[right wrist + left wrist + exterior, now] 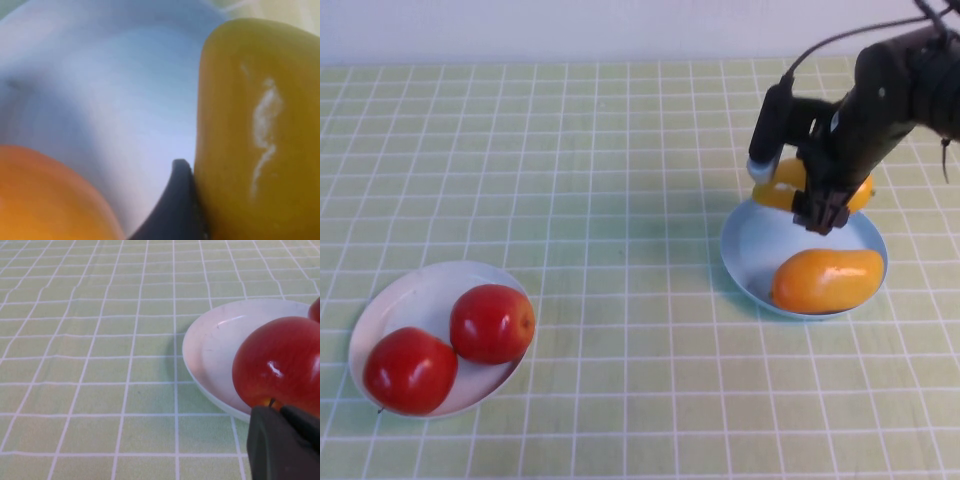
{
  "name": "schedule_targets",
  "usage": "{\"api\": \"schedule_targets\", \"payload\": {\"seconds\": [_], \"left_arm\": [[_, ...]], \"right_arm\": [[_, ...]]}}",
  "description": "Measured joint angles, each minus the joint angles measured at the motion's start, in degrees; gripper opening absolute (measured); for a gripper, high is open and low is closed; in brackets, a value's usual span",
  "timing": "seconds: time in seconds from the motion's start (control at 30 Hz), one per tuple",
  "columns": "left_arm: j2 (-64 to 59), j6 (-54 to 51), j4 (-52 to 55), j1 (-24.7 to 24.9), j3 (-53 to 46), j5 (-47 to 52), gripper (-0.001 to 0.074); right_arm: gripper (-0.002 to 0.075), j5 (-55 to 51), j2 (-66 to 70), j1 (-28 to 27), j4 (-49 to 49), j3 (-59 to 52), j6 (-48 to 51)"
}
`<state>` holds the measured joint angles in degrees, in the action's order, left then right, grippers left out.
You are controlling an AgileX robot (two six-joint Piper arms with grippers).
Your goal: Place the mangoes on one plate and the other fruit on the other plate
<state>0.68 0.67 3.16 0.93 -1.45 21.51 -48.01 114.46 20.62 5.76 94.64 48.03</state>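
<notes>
Oblong yellow-orange mangoes: one (827,280) resting on round light blue plate (752,250); second (786,184) pinched in right tool (823,213) above rim.
Round red apples (492,322): both on white plate (412,293).
Left tool (285,442): beside white plate; fingers shut, empty.
Remaining: release second mango.

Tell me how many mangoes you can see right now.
2. One mango lies in the blue plate; the other mango is held in the right gripper above that plate's far rim. Left gripper is beside the white plate.

Our right gripper (817,203) clasps one glossy yellow mango (783,185) above the light blue plate (752,250); another orange mango (827,280) lies below it. Two shiny red apples (492,322) rest on the white plate (405,295), well apart from the blue plate.
</notes>
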Motion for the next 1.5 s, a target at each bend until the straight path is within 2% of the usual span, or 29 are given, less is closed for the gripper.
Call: {"api": "schedule_targets", "payload": {"seconds": [0.43,0.6,0.7,1.07,1.13,1.2,1.3,1.37,1.4,1.5], "left_arm": [[0.0,0.0,0.0,0.0,0.0,0.0,0.0000],[0.0,0.0,0.0,0.0,0.0,0.0,0.0000],[0.0,0.0,0.0,0.0,0.0,0.0,0.0000],[0.0,0.0,0.0,0.0,0.0,0.0,-0.0001],[0.0,0.0,0.0,0.0,0.0,0.0,-0.0001],[0.0,0.0,0.0,0.0,0.0,0.0,-0.0001],[0.0,0.0,0.0,0.0,0.0,0.0,-0.0001],[0.0,0.0,0.0,0.0,0.0,0.0,-0.0001],[0.0,0.0,0.0,0.0,0.0,0.0,-0.0001],[0.0,0.0,0.0,0.0,0.0,0.0,-0.0001]], "right_arm": [[0.0555,1.8,3.6,0.0,-4.4,0.0,1.4],[0.0629,2.0,3.6,0.0,-4.7,0.0,1.4],[0.0648,2.0,3.6,0.0,-4.7,0.0,1.4],[0.0644,1.9,-0.6,0.0,-6.9,0.0,1.4],[0.0602,1.8,-4.1,0.0,-10.9,0.0,0.7],[0.0524,0.7,-7.6,0.0,-14.5,0.0,-1.9],[0.0307,-2.2,-13.7,0.2,-17.3,-0.5,-8.2],[0.0134,-4.5,-18.3,0.2,-18.2,-2.1,-11.9],[0.0084,-5.5,-20.7,0.2,-18.7,-3.1,-13.0],[0.0014,-9.5,-26.6,0.2,-20.9,-5.8,-15.6]]}}
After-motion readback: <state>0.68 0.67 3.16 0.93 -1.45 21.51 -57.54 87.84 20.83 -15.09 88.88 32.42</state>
